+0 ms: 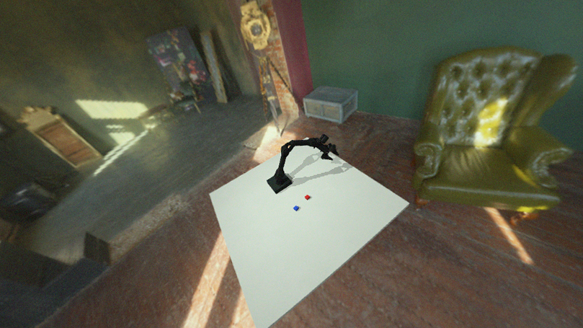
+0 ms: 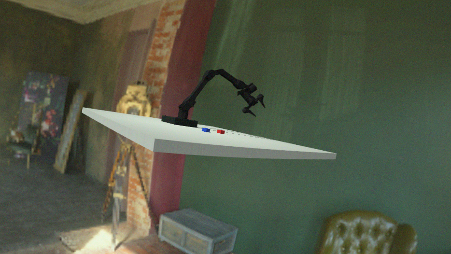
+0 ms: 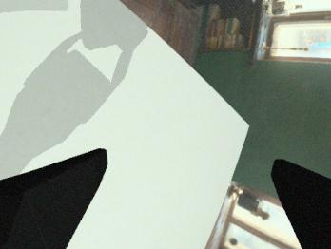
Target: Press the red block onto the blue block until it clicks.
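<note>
Claw [image 1: 332, 152] [image 2: 260, 111] [image 3: 188, 162] spread wide above a white tabletop [image 1: 324, 244] [image 2: 138, 128] [image 3: 166, 190], green wall [image 1: 367, 23] [image 2: 268, 182] [image 3: 281, 105] beyond

Top looks steeply down, exterior sidelong; both catch the whole tabletop [image 1: 311, 255] [image 2: 132, 129].

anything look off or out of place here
Nothing stands out on the white table: the red block and blue block sit apart on it, with no visible damage at this size, and the gripper is open, holding nothing.
</note>
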You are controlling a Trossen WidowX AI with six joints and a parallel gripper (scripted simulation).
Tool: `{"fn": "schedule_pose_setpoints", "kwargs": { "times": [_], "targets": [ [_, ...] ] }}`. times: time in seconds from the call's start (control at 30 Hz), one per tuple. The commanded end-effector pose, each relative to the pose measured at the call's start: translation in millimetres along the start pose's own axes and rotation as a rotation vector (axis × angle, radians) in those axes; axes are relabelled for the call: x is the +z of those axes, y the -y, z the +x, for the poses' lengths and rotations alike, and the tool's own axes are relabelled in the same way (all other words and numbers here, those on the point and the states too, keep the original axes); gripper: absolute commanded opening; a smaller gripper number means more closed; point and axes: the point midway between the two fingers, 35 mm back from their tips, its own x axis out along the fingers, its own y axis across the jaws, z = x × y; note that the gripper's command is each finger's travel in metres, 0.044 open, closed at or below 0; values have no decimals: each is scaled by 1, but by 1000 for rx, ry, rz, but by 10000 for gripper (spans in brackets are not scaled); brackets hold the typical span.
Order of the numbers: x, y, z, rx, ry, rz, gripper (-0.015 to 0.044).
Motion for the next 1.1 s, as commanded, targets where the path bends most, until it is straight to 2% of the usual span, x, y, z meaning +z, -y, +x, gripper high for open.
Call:
{"fn": "schedule_pose_setpoints", "kwargs": {
  "times": [0.0, 0.17, 0.37, 0.53, 0.73, 0.83, 1.07],
  "targets": [
    [-44, -5, 13, 84, -58, 189, 440],
    [-124, -14, 29, 201, -191, 468, 440],
    [-203, -42, 28, 306, -382, 796, 440],
    [-267, -66, 15, 382, -542, 1103, 440],
    [-348, -109, -24, 473, -806, 1625, 440],
    [-369, -126, -43, 497, -909, 1827, 440],
    [-371, -124, -41, 498, -916, 1841, 440]
  ]
}}
